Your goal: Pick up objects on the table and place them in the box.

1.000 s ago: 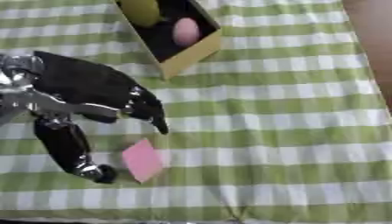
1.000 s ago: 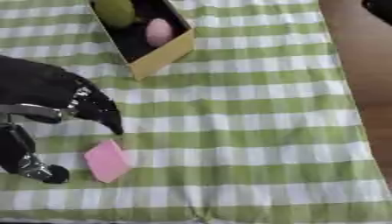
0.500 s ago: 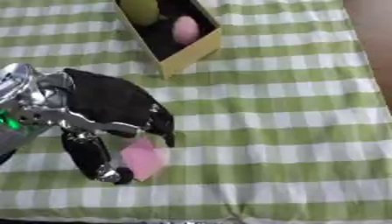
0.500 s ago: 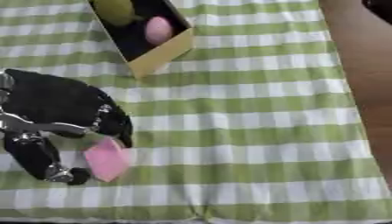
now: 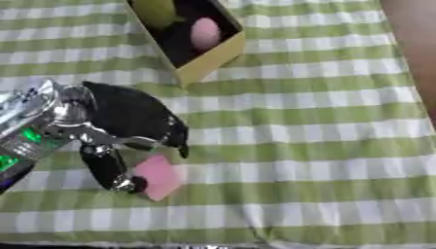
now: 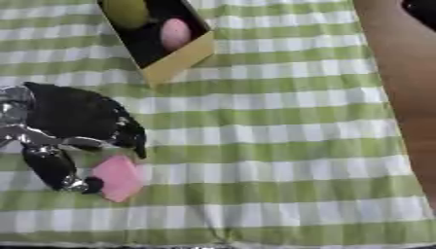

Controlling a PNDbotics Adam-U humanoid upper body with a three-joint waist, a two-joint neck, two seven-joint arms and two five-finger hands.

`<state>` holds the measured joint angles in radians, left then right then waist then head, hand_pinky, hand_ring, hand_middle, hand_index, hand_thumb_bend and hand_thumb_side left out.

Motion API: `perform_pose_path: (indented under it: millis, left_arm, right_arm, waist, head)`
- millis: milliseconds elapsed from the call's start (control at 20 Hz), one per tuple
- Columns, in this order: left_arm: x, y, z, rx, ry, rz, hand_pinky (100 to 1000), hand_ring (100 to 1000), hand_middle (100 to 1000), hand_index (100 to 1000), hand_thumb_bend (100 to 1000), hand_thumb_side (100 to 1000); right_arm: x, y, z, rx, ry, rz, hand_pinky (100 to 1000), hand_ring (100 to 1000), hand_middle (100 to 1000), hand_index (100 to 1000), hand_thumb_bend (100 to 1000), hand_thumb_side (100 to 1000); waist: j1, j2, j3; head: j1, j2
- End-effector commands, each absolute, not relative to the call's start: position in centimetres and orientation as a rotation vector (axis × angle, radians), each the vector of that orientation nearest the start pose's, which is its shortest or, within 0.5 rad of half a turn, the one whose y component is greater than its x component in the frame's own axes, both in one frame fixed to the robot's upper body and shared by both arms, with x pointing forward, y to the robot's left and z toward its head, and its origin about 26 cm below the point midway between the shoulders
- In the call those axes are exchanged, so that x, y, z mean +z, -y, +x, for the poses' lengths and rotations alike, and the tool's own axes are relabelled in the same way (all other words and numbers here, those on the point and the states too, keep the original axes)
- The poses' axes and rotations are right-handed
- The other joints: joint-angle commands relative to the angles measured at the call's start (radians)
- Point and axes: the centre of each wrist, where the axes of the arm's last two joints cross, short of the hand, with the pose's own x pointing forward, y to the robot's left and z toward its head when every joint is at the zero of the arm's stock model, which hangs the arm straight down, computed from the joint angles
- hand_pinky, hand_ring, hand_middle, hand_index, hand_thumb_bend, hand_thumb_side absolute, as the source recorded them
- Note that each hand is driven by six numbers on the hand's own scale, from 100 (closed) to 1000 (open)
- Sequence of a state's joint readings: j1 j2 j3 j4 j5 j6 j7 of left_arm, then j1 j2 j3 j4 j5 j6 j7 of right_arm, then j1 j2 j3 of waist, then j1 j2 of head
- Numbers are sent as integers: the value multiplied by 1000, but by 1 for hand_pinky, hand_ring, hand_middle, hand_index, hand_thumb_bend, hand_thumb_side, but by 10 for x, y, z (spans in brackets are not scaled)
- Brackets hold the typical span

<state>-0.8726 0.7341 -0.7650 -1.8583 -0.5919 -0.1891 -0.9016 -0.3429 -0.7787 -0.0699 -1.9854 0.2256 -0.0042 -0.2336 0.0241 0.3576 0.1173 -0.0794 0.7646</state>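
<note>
Pink cube-like block, seemingly between left robot hand (image 5: 128, 131) digits.

Box (image 5: 213, 61) was cut off at the top edge. Left hand (image 5: 128, 121) covered the pink object's (image 5: 160, 176) left corner; contact unclear.

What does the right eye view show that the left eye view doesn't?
Only the right eye view shows a dark thing at the top right corner, beyond the cloth. Only the left eye view shows green lights on the arm. Both show the left hand with its fingers and thumb around the pink block, and the box holding a pink egg shape.
</note>
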Motion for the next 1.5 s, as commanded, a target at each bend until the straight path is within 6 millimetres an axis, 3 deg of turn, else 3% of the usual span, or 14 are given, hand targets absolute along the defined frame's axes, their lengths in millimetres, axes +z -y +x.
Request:
perform_pose_path:
  millis: [50,200,650,1050,1500]
  left_arm:
    - [238,-149,324,3008,-1335,-599,826,802,773,850,351,186]
    - [236,-152,325,3021,-1332,-572,836,810,783,865,396,217]
    - [270,-162,303,2923,-1411,-619,877,843,814,890,578,316]
    - [285,-166,293,2863,-1431,-679,877,845,813,886,556,318]
    - [266,-168,299,2939,-1375,-622,874,842,809,881,539,299]
  right_arm:
    - [283,329,288,614,2356,-986,894,823,736,865,100,583]
    - [283,329,288,612,2355,-989,894,822,735,865,100,582]
    - [280,330,288,616,2339,-990,895,821,734,865,100,581]
    - [278,330,288,622,2326,-981,895,822,735,866,100,579]
    - [277,329,288,624,2321,-971,896,823,735,867,100,573]
  waist:
    - [3,-30,-1]
    - [2,-29,-1]
    - [3,-29,3]
    - [5,-31,4]
    - [5,-28,1]
  head:
    - [4,5]
    - [4,5]
    - [1,5]
    - [0,5]
    - [2,5]
